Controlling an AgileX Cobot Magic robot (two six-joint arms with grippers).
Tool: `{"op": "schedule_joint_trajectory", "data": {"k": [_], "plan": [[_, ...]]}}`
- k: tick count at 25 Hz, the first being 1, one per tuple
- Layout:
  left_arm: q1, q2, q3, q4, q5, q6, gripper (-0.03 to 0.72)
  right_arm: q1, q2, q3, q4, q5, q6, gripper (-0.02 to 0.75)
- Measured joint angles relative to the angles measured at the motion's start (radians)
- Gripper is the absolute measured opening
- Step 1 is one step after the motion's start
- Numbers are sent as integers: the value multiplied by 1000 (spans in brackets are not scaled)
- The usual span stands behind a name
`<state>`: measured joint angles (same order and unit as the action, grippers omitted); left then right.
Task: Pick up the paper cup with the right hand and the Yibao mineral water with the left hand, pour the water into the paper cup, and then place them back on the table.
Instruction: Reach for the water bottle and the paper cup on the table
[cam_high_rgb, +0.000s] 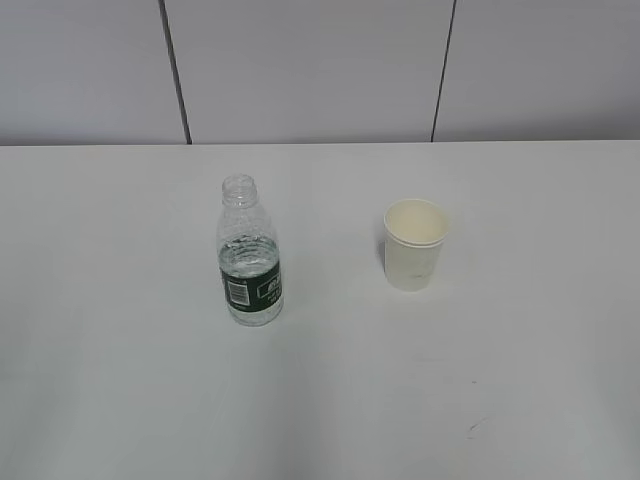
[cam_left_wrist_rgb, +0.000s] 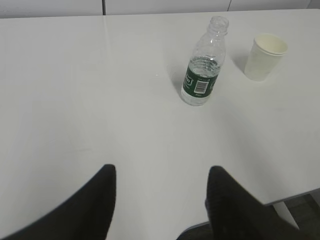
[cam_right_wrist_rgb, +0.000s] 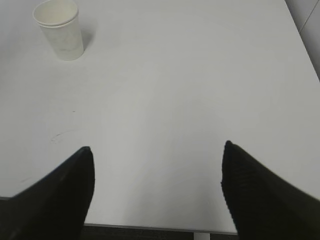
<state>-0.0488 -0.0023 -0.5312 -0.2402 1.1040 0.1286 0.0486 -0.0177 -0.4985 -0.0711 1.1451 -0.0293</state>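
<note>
The Yibao mineral water (cam_high_rgb: 249, 255) stands upright and uncapped on the white table (cam_high_rgb: 120, 380), left of centre, with water (cam_high_rgb: 249, 262) filling it to just above the green label. It also shows in the left wrist view (cam_left_wrist_rgb: 202, 65). The paper cup (cam_high_rgb: 414, 243) stands upright to its right, apart from it, and shows in the left wrist view (cam_left_wrist_rgb: 265, 56) and the right wrist view (cam_right_wrist_rgb: 59, 29). My left gripper (cam_left_wrist_rgb: 161, 170) is open and empty, well short of the bottle. My right gripper (cam_right_wrist_rgb: 157, 150) is open and empty near the table's front edge, far from the cup. Neither gripper shows in the exterior view.
A grey panelled wall (cam_high_rgb: 310, 70) runs behind the table's far edge. The table's front edge (cam_right_wrist_rgb: 150, 227) shows under my right gripper, and its right edge (cam_right_wrist_rgb: 300, 35) runs at the right of that view.
</note>
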Motion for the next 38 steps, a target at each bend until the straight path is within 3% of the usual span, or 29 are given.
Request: {"op": "schedule_joint_trajectory", "data": {"k": [38], "plan": [[0, 0, 0, -19, 0, 0, 372, 0, 0, 0, 0, 0, 0, 587]]}}
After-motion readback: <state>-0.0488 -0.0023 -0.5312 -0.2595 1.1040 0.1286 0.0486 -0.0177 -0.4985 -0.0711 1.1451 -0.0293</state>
